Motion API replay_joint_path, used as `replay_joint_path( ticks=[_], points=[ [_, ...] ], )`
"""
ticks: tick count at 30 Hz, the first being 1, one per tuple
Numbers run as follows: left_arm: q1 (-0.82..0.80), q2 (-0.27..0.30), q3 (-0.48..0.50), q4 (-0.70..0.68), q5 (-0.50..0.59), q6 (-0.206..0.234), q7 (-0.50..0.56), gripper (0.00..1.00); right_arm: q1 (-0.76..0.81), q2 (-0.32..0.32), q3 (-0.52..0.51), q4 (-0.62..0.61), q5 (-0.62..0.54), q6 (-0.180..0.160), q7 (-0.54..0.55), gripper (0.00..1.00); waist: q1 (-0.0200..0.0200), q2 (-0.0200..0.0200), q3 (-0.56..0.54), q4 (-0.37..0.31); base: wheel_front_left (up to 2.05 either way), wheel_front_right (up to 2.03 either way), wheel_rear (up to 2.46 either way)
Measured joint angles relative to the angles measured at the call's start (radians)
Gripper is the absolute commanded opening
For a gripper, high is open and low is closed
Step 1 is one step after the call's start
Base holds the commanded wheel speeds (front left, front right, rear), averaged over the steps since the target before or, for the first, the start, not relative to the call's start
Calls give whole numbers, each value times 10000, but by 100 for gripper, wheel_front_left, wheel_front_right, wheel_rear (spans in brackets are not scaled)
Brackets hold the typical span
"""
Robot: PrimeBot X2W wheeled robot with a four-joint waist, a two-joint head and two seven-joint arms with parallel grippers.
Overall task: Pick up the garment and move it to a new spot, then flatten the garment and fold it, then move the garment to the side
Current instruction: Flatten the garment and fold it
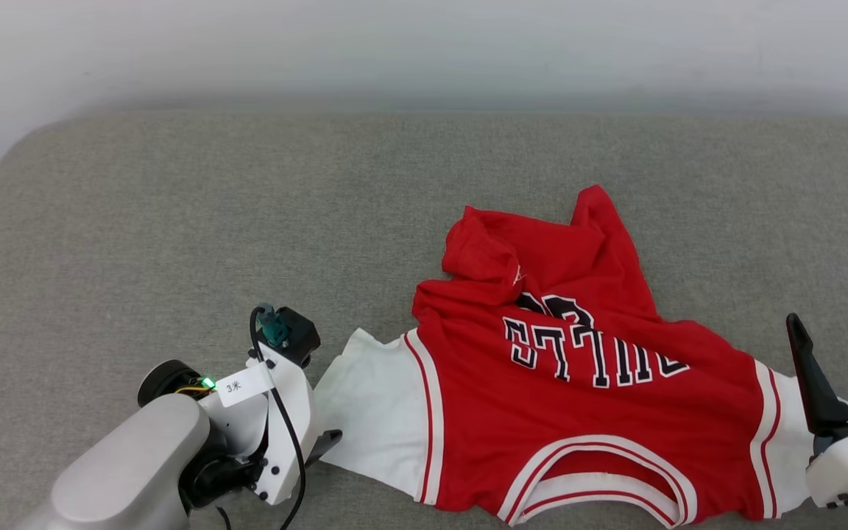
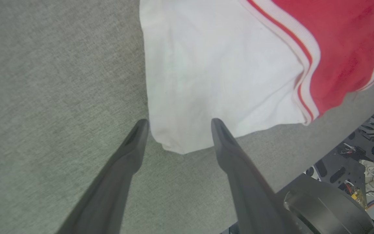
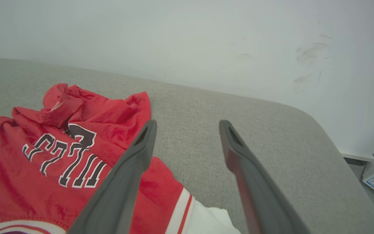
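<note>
Red garment (image 1: 578,397) w/ white sleeves, grey table (image 1: 174,221).

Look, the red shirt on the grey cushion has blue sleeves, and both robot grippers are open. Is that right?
Not quite: the sleeves are white, not blue, as the left wrist view shows up close. The rest holds: the red shirt lies on the grey cushion, and the left gripper and right gripper both stand open.

The jersey (image 1: 578,419) lies chest-up on the grey pad (image 1: 174,221), toward its near right: red, white sleeves spread sideways, collar nearest, hem bunched, perhaps folded over the number.
</note>
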State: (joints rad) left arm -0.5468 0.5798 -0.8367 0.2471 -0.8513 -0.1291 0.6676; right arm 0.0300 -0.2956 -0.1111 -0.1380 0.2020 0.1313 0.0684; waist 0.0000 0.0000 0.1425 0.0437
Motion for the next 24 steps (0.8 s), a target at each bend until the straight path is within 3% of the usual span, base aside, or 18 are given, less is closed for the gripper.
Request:
replay_joint_path(
  ticks=[13, 14, 15, 20, 24],
  points=[
    [-1009, 169, -2054, 1373, -408, 0, -431, 100, -461, -100, 163, 244, 98, 0, -75, 100, -1, 0, 574, -326, 0, 0, 0],
    [-1076, 169, -2211, 1404, -405, 2, -516, 29, -502, -105, 182, 280, 102, 2, -79, 100, -1, 0, 572, -333, 0, 0, 0],
    [-1098, 176, -2293, 1480, -414, 0, -717, 0, -521, -113, 192, 314, 105, 0, -109, 100, -2, 0, 567, -333, 0, 0, 0],
    [-1097, 192, -2589, 1954, -443, -4, -1891, 0, -521, -228, 201, 458, 194, 0, -140, 100, -1, 0, 382, -281, 0, 0, 0],
    [-917, 280, -2255, 2272, -520, -23, -3187, 0, -388, -437, 128, 443, 284, 0, -21, 100, -1, 0, 118, -217, 0, 0, 0]
  ],
)
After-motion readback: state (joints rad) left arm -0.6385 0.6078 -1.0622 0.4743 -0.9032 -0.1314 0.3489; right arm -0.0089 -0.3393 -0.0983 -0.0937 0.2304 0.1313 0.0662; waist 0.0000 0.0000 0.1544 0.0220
